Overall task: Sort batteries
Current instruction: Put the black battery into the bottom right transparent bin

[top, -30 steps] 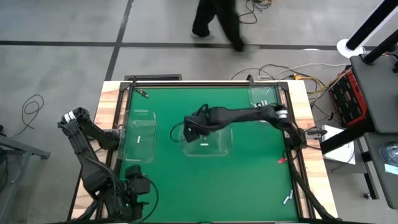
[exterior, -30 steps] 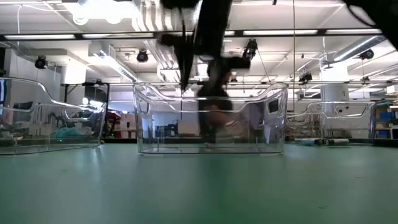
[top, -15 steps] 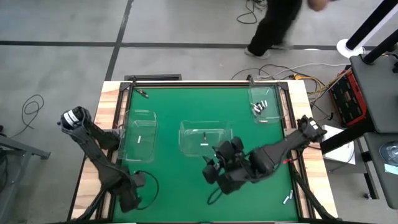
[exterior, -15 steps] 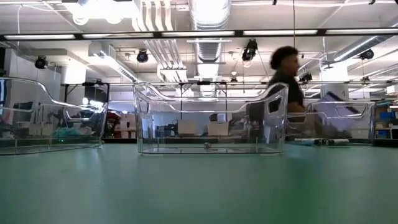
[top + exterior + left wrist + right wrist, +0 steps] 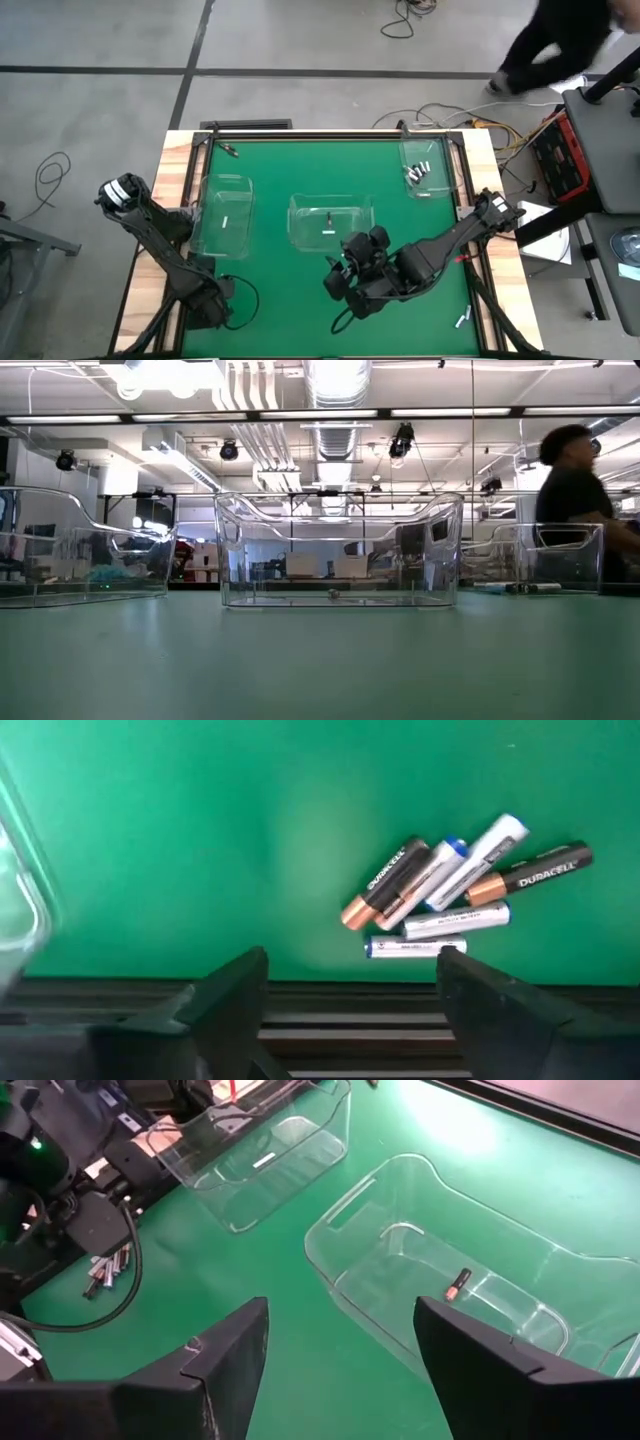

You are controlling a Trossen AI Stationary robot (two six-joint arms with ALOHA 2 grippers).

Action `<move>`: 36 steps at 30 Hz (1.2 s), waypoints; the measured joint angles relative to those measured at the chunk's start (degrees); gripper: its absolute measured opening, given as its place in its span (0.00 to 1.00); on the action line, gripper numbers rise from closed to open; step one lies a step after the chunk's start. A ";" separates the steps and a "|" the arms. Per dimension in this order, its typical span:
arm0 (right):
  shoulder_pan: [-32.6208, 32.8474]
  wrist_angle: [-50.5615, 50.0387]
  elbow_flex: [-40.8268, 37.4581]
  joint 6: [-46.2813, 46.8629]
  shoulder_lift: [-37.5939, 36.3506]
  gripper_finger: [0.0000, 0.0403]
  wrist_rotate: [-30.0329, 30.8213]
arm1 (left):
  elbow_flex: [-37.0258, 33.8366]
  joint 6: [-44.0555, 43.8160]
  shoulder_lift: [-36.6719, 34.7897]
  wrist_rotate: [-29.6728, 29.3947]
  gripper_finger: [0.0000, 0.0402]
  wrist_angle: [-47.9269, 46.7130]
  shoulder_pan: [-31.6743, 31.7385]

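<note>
High view: green mat (image 5: 270, 290) with three clear bins. Middle bin (image 5: 331, 221) holds a light battery and a smaller dark one. Left of it, the left bin (image 5: 224, 217) has one light battery. Up and right of the middle bin, the corner bin (image 5: 424, 168) holds several. Right gripper (image 5: 345, 283) sits just below the middle bin; left gripper (image 5: 212, 308) is down-left of it, at the mat's near edge. One loose battery (image 5: 461, 320) lies well right and below the middle bin, and a small red object (image 5: 453, 258) lies above it.

Low view: the middle bin shows in front, with a tiny battery on its floor (image 5: 333, 594). No arms visible. A person (image 5: 578, 500) stands behind.

Left wrist view: pile of batteries (image 5: 455, 895), six or so, touching and overlapping, unseen in the high view because the arm covers them. Left fingers (image 5: 235, 988) are spread wide, empty.

Right wrist view: right fingers (image 5: 230, 1350) are apart, empty. Copper-tipped battery (image 5: 458, 1285) lies in the middle bin. The pile also shows beyond it, beside the left arm.

Handling: batteries are likely rigid, smooth, light, prone to rolling. Pinch one across mid-body, starting from the pile's outer edge.
</note>
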 joint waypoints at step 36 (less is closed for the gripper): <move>-0.02 -0.02 0.00 0.00 -0.07 0.57 0.15 | 0.67 17.76 0.19 -6.30 0.03 6.49 -0.90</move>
